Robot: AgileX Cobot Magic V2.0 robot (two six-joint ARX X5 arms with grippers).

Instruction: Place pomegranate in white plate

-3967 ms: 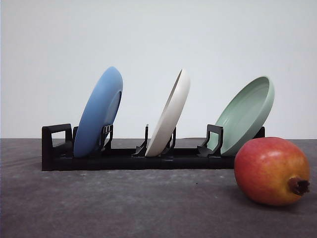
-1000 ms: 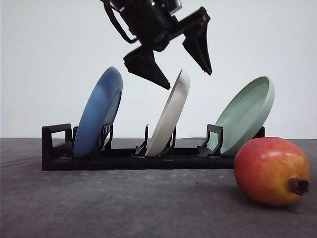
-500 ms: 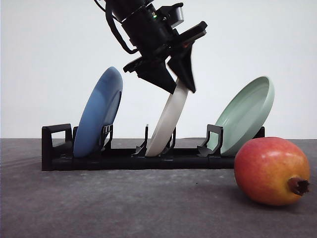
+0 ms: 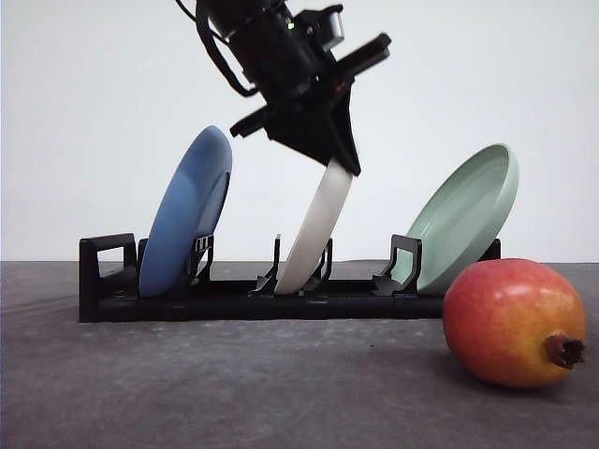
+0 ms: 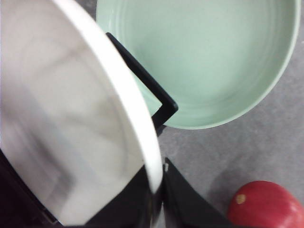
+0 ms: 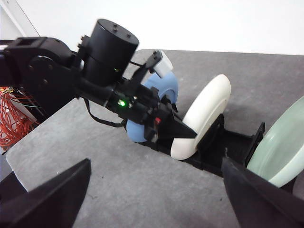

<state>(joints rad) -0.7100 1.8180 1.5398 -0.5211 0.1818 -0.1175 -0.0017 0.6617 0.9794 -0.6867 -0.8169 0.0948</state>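
Note:
The white plate (image 4: 314, 234) stands on edge, leaning right, in the middle slot of a black rack (image 4: 103, 271). My left gripper (image 4: 342, 161) has come down from above and is shut on the plate's top rim. In the left wrist view the plate's rim (image 5: 137, 123) runs down between the two black fingers (image 5: 185, 204). The red-orange pomegranate (image 4: 513, 323) lies on the grey table at front right, its crown pointing right, and also shows as the red pomegranate (image 5: 266, 206). My right gripper (image 6: 156, 164) hangs open, high above the table, facing the rack with the white plate (image 6: 204, 118).
A blue plate (image 4: 182, 215) leans in the rack's left slot and a pale green plate (image 4: 463, 215) in the right slot, just behind the pomegranate. The green plate (image 5: 204, 57) sits close beside the held rim. Orange cables (image 6: 14, 118) lie off the table's edge.
The left gripper came down from above the rack onto the white plate's top rim, and its fingers went from wide apart to closed on the rim. Pomegranate and plates have not moved.

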